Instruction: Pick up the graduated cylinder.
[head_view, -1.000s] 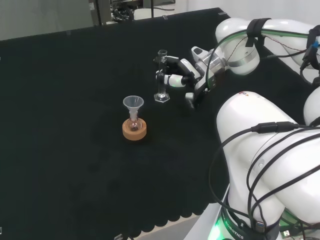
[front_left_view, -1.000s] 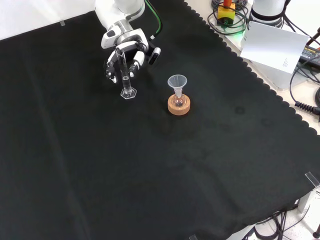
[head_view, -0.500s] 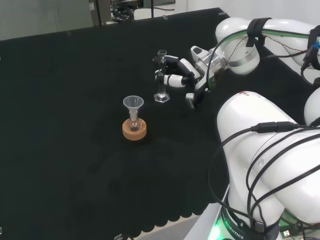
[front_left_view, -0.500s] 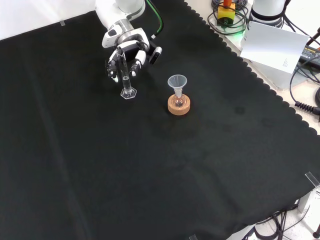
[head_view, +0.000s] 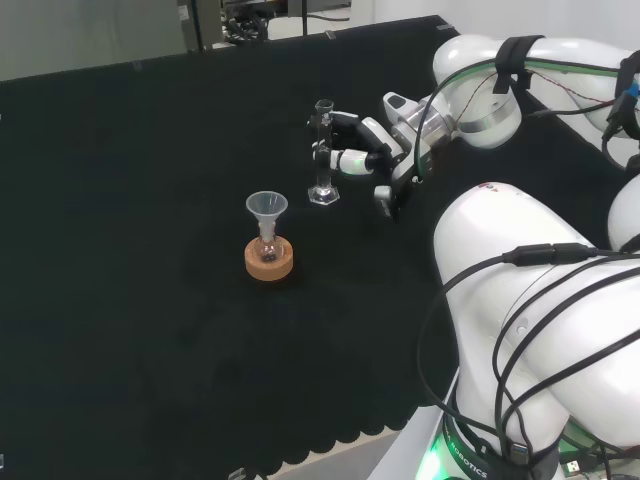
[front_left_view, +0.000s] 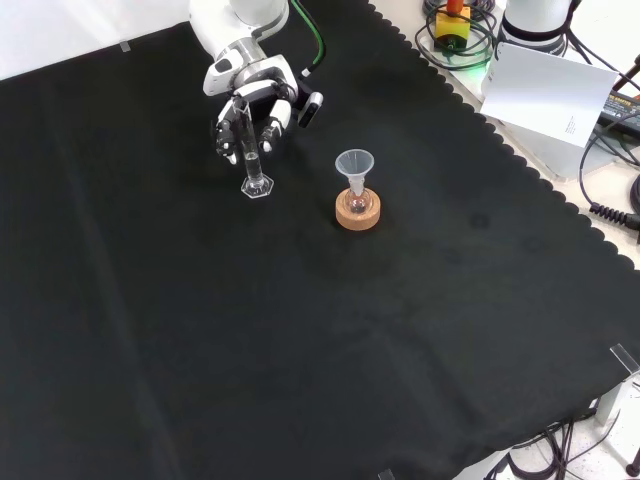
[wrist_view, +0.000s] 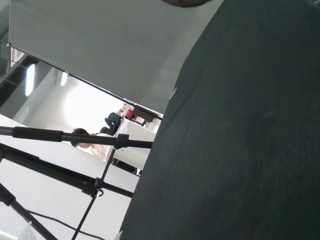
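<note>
Black cloth covers the surface from edge to edge, and I'm looking at the fingers first: in the head view, upper middle of the frame, they reach left from the hand and curl around the graduated cylinder, meeting it about halfway up the tube. From the front view, upper left of the frame, I see the same thing: fingers wrapped at the tube of the cylinder, the hand coming down from the top edge. So I'm calling it gripping the cylinder. The cylinder stands upright, its clear hexagonal foot at cloth level; I can't tell whether the foot touches the cloth.

Moving outward, near the cylinder and apart from it, I've got a cork ring stand with a small flask seated in it and a clear funnel sitting in the flask's neck. In the front view that group sits to the right of the cylinder, stand below funnel.

Through the wrist view I'm seeing the cloth edge and black tripod legs in the room beyond.
</note>
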